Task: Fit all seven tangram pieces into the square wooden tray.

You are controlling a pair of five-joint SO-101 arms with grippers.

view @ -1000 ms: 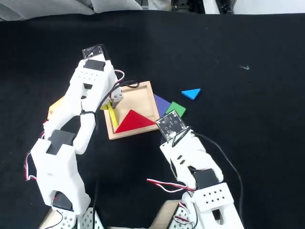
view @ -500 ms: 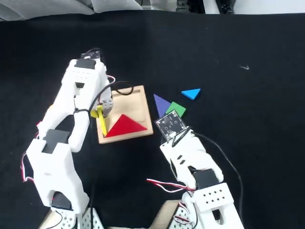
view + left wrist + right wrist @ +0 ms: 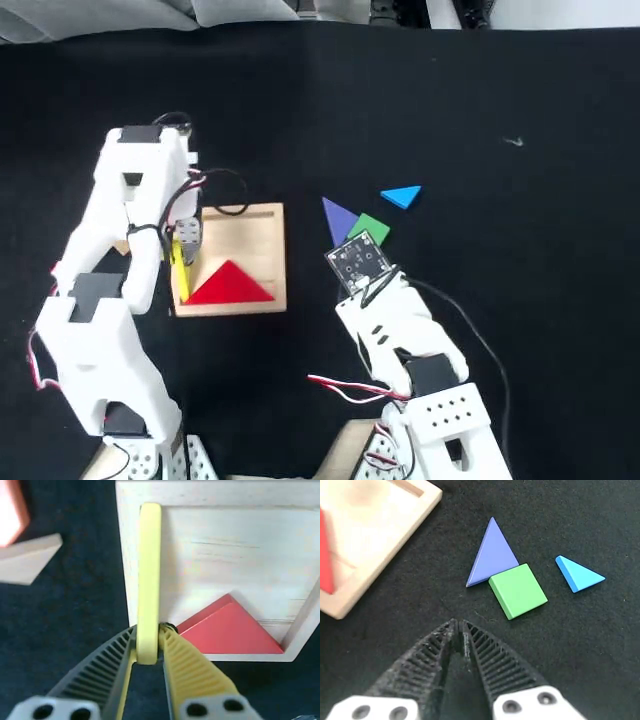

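Left gripper [image 3: 148, 636] clamped on yellow piece [image 3: 149, 575], held on edge along the wooden tray [image 3: 210, 492] wall, probably to tip it flat beside red triangle [image 3: 227, 627]. Right gripper [image 3: 458, 625] pinched closed, empty, parked near purple triangle [image 3: 493, 552], green square [image 3: 518, 590], blue triangle [image 3: 576, 573]: likely next picks.

Cut off at the edge in the left wrist view, orange piece [image 3: 9, 511], pale wooden piece [image 3: 25, 560] and one corner of the tray [image 3: 300, 630]; hidden under the left arm [image 3: 120, 215] in the high view, one end of the yellow piece [image 3: 179, 265]; shrunk to a blurred sliver in the right wrist view, red triangle [image 3: 324, 555].
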